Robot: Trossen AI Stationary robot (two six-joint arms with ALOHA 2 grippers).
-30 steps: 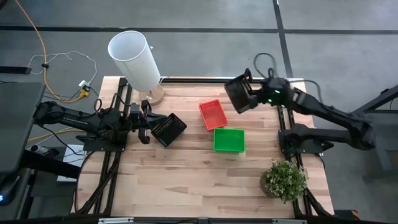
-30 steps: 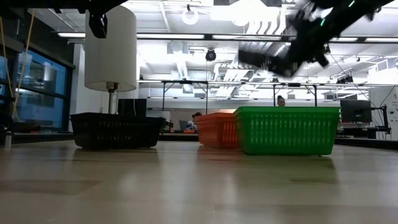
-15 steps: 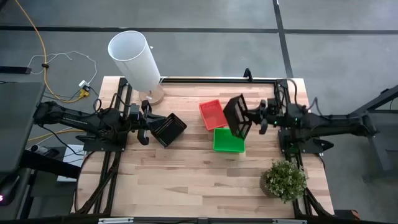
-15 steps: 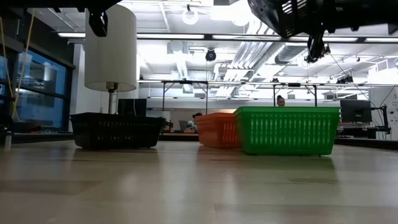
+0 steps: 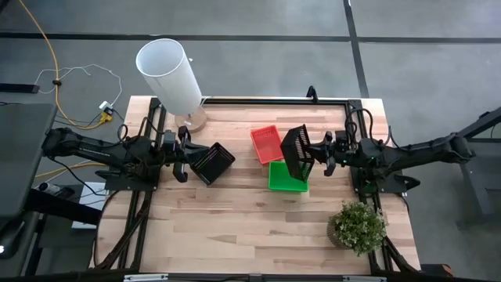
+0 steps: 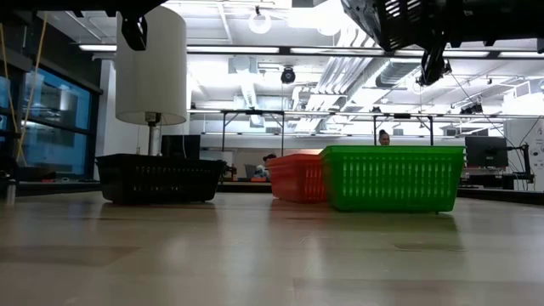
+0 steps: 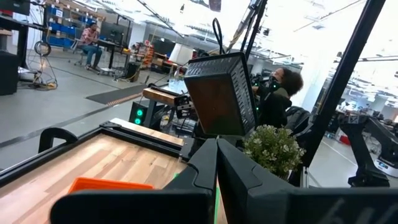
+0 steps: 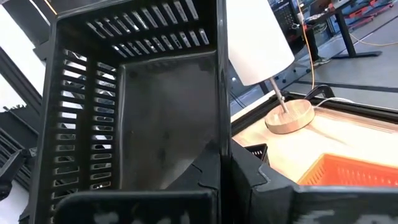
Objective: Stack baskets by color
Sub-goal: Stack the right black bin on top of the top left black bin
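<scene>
red stack: red baskets (image 5: 267, 143) nested on the worktop (image 5: 235, 219), just behind the green ones; count not readable, looks finished
green stack: green baskets (image 5: 287, 177) nested mid-worktop, touching the red pile; looks finished
black stack: black baskets (image 5: 211, 162) on the left side, incomplete
left gripper (image 5: 182, 153): shut and empty, parked in the air above that black pile
right gripper (image 5: 319, 150): grasping one black basket (image 5: 297, 151) by its wall, tilted on edge, in the air above the green pile
left to do: judging by this, carry the airborne basket across to the black pile and nest it; likely the last one
extras: white cylinder (image 5: 169, 74), potted plant (image 5: 358, 225), not involved
</scene>
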